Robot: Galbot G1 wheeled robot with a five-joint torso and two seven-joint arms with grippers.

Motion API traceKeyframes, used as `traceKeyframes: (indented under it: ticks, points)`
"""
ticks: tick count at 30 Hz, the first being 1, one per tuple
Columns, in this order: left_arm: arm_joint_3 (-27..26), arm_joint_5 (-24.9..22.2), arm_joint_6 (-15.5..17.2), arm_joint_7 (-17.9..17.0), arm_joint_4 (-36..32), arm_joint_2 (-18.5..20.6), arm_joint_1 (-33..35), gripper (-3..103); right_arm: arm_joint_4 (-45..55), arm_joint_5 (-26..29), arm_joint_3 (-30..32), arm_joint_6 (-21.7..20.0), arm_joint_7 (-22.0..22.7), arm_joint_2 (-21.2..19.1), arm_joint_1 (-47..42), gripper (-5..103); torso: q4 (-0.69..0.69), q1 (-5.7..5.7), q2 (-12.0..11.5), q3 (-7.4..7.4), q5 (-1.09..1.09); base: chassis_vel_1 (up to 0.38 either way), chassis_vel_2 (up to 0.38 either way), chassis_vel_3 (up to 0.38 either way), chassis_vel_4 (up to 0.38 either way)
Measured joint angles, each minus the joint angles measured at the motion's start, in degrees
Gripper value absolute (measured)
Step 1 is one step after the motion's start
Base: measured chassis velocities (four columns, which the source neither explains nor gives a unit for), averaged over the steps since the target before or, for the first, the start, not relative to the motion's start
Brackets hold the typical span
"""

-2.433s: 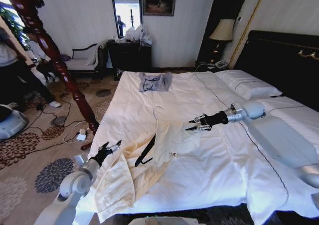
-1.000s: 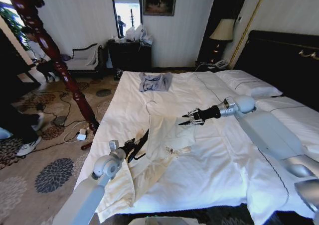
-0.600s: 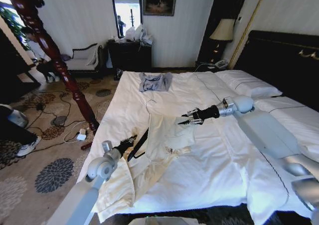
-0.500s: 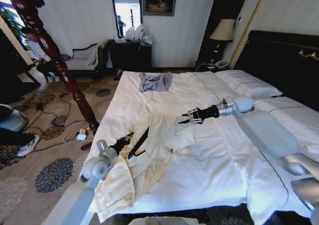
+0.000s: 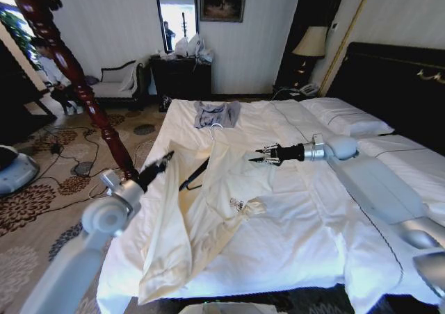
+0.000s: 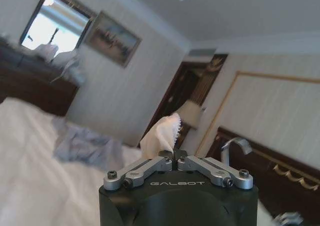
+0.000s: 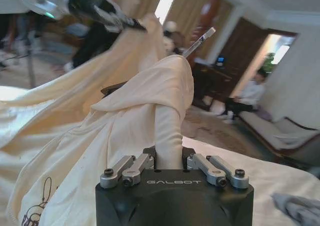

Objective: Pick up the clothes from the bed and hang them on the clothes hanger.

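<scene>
The cream clothes (image 5: 198,217) hang lifted between my two grippers above the white bed (image 5: 306,224), their lower part trailing down to the bed's near edge. My left gripper (image 5: 165,159) is shut on one edge of them; in the left wrist view a tuft of the clothes (image 6: 161,134) sticks out between the closed fingers of the left gripper (image 6: 173,159). My right gripper (image 5: 258,155) is shut on the other edge, with clothes (image 7: 150,101) bunched in front of the right gripper (image 7: 169,162). The black clothes hanger (image 5: 196,174) shows in the gap between the held edges, its wire hook pointing up.
A small grey-blue garment (image 5: 215,112) lies at the bed's far end. White pillows (image 5: 345,120) and the black headboard (image 5: 400,78) are to the right. A red carved wooden post (image 5: 69,71) stands at the left over patterned carpet with cables. A dark cabinet (image 5: 182,76) stands behind.
Both grippers have risen, the left one swinging up and to the left. The clothes, flat on the bed before, are now lifted and spread between them, with the hanger raised too.
</scene>
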Motion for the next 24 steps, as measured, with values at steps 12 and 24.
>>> traceKeyframes:
  ticks: [12, 24]
  points:
    - [4.3, -4.2, 2.3, 2.4, -10.1, 2.6, -2.6, 0, 4.4, 16.6, -0.9, 0.0, 12.7, -2.1, -3.5, 23, 0.00, 0.00, 0.0, 0.00, 0.00, 0.000, 0.000, 0.000, 0.000]
    - [9.5, -1.4, 3.4, 5.3, -11.8, 2.0, 0.4, 0, 2.4, 20.1, -7.3, 1.7, 20.0, 5.0, 5.2, 18, 0.01, 0.00, 0.0, 0.00, -0.01, 0.000, 0.000, 0.000, 0.000]
